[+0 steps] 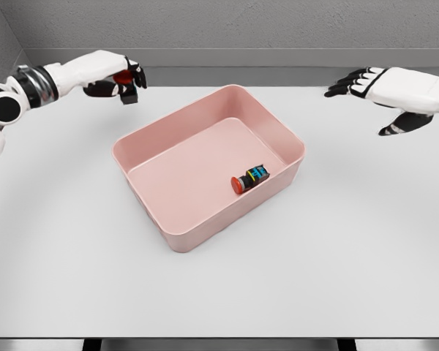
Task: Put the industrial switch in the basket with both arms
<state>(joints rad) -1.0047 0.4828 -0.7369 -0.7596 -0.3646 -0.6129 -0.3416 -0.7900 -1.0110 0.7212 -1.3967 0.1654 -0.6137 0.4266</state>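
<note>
Second industrial switch (126,86) pinched in the left hand (121,79)
Basket (174,241) lies right of and nearer than it, one switch (249,177) inside; right hand (369,84) spread, empty

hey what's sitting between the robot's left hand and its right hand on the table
In the head view, the pink basket lies between the left hand, which grips one industrial switch, and the open right hand. A second switch lies inside the basket.

A single head view looks steeply down from the robot's side onto the table (351,278).
</note>
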